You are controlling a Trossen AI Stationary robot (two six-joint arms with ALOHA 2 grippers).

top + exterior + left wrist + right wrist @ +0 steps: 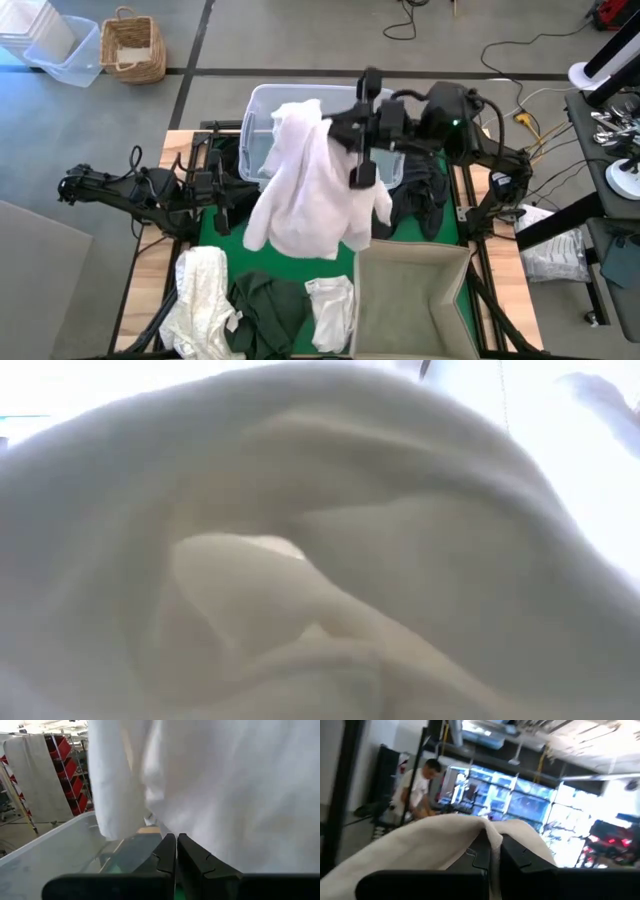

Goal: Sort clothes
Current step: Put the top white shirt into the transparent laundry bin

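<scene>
A large white garment (305, 195) hangs from my right gripper (330, 128) above the table's middle, in front of the clear tub (262, 108). In the right wrist view the right gripper (490, 851) is shut on this cloth. My left gripper (238, 190) waits low at the table's left, shut (176, 845), with the white garment (240, 785) hanging just beyond it. A cream garment (203, 295), a dark green one (265, 312) and a small white one (331, 310) lie along the near edge. Dark clothes (420, 195) lie on the right. White cloth (320, 560) fills the low view. My right gripper pinches the white garment between its two fingers at a bunched fold near its top (489, 826). The cloth drapes over the fingers; one layer or several, I cannot tell. The fingers reach in about level from the table's right. The garment hangs slack below the gripper.
A beige square fabric box (410, 300) stands at the near right. The green mat (228, 240) covers the table's middle. A wicker basket (132, 45) and plastic bins (60, 45) sit on the floor beyond. A person (420, 787) shows in the room behind.
</scene>
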